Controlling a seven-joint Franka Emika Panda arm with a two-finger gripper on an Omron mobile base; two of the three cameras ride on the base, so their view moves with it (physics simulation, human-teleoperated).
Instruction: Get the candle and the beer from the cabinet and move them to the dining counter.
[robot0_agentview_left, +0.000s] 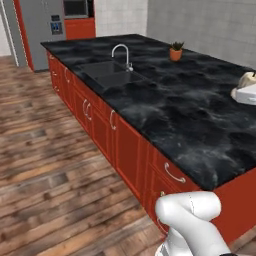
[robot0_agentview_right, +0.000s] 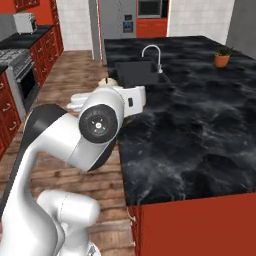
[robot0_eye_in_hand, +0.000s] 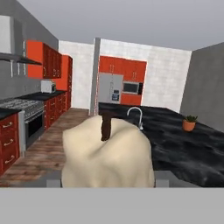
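The cream-white candle (robot0_eye_in_hand: 107, 153) with its dark wick sits very close in the hand view, between the fingers of my gripper (robot0_eye_in_hand: 108, 177), which is shut on it. In the left base view the candle (robot0_agentview_left: 248, 79) and the white hand hang over the right edge of the dining counter (robot0_agentview_left: 165, 110), a black marble island with grey veins. From the right base view a bit of the candle (robot0_agentview_right: 107, 81) peeks out behind my arm, near the dining counter's (robot0_agentview_right: 200, 125) left edge. The beer is out of view. Red wall cabinets (robot0_eye_in_hand: 51, 61) hang far off at the left in the hand view.
A sink with a curved silver faucet (robot0_agentview_left: 122, 55) is set into the island, and a terracotta-potted plant (robot0_agentview_left: 175, 51) stands at its far side. A grey fridge (robot0_agentview_left: 50, 25) stands at the back. A stove (robot0_agentview_right: 20, 75) and red drawers line the left wall across a wooden floor.
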